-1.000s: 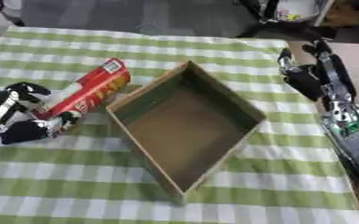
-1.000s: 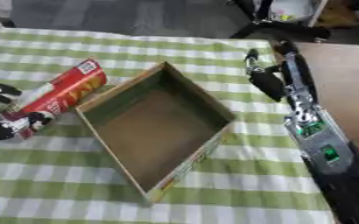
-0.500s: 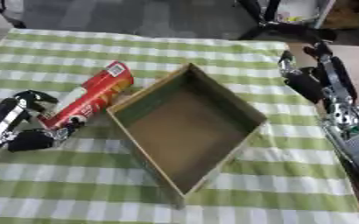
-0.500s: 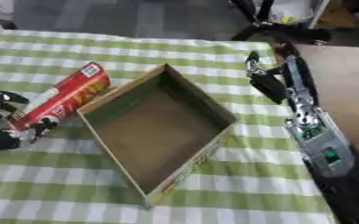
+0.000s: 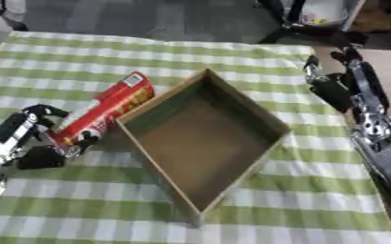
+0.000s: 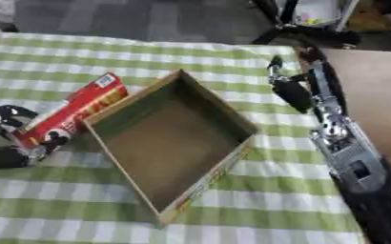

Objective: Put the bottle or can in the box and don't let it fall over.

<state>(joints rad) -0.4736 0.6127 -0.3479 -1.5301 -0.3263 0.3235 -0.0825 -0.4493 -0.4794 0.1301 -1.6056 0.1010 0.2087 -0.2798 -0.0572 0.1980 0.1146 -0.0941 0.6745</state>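
Black left hand (image 5: 19, 143), lower left, fingers and thumb curled round the low end of the red cylindrical can (image 5: 103, 114) | can lies flat, long axis running up-right, beside the open brown cardboard box (image 5: 203, 143) | right hand (image 5: 328, 90), upper right, fingers relaxed, farther | since earlier, left hand has moved slightly right with the can.

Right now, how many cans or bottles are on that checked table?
1: a red can lies on its side against the box's left wall, outside it, with the left hand at its near end. The box looks empty.
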